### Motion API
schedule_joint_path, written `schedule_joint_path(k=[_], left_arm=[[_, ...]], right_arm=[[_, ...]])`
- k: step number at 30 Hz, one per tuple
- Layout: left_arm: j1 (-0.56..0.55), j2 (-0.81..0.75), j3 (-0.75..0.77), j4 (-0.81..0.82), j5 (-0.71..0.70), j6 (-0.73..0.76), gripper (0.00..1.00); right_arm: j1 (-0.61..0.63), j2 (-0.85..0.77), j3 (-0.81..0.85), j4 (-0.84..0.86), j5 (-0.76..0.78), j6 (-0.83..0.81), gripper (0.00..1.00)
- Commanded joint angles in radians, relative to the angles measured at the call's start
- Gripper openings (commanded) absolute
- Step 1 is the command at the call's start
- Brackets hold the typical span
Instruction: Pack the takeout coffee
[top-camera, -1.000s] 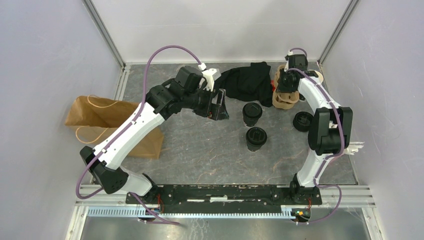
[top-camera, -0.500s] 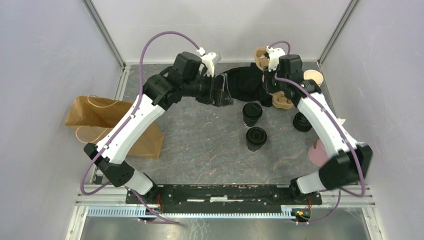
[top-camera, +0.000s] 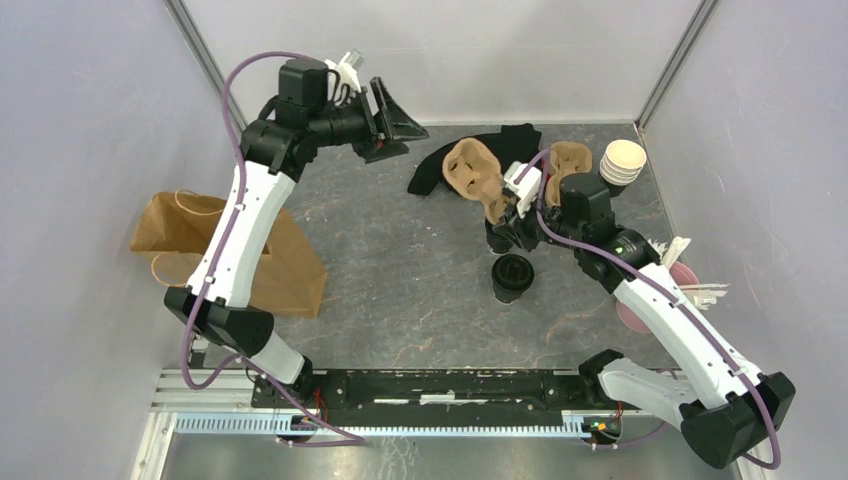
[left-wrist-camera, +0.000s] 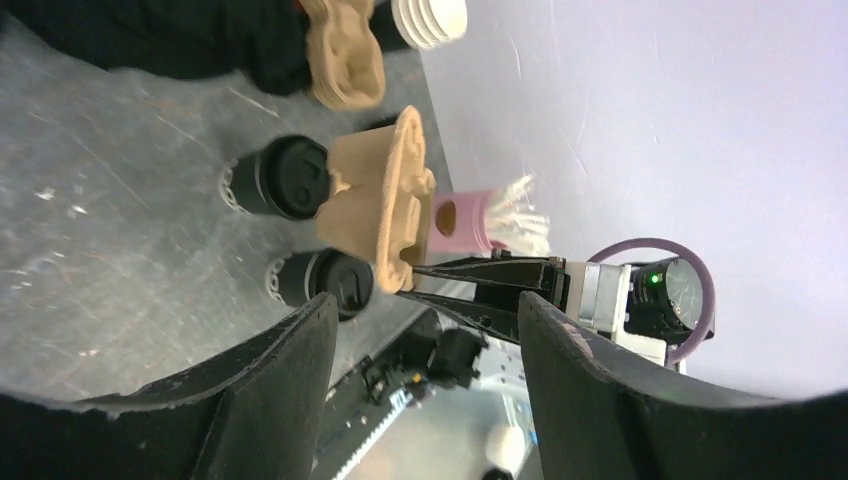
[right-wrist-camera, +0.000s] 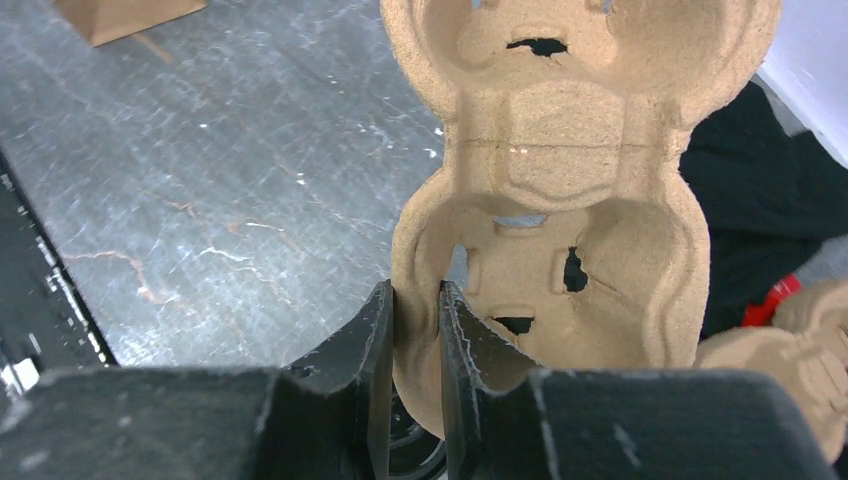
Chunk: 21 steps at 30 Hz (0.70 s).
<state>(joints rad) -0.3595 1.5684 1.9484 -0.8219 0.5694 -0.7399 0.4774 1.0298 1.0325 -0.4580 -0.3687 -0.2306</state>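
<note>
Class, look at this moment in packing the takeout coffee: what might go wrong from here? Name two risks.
1. The right pincer grips the cup carrier only by one thin rim, so it may slip or twist loose.
2. The carrier hangs tilted close by the capped cups; lowering it carelessly may tip one over.

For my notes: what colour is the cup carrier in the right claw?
Cup carrier: light cardboard brown, clearest in the right wrist view.

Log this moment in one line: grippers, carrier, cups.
left gripper: open, empty, held high | right gripper: shut on carrier rim, off table | cups: both on table, not in carrier
</note>
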Motion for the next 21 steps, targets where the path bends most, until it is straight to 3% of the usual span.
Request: schedule_joint_path(k=[1,13,18,21], left_arm=[[-0.006,0.055,-0.043,0.068,0.191,-0.092,0.7],[-0.007,0.084,-0.055,0.029,0.183,-0.046,0.49],[-0.007,0.075,-0.045,-0.058,0.113,0.014,0.48],[-0.007,0.066,-0.016,-0.111,0.032,0.048,0.56]], right_arm=[[0.033,0.002,0.011,0.033,-0.09,-0.064,0.0],[0.13,0.061,0.051,0.055,-0.061,-0.051,0.0],[0.149,0.059,0.044,0.086,-0.031,-0.028,0.0],[0.155,0.061,0.044,0.092,-0.028,-0.019,0.0]])
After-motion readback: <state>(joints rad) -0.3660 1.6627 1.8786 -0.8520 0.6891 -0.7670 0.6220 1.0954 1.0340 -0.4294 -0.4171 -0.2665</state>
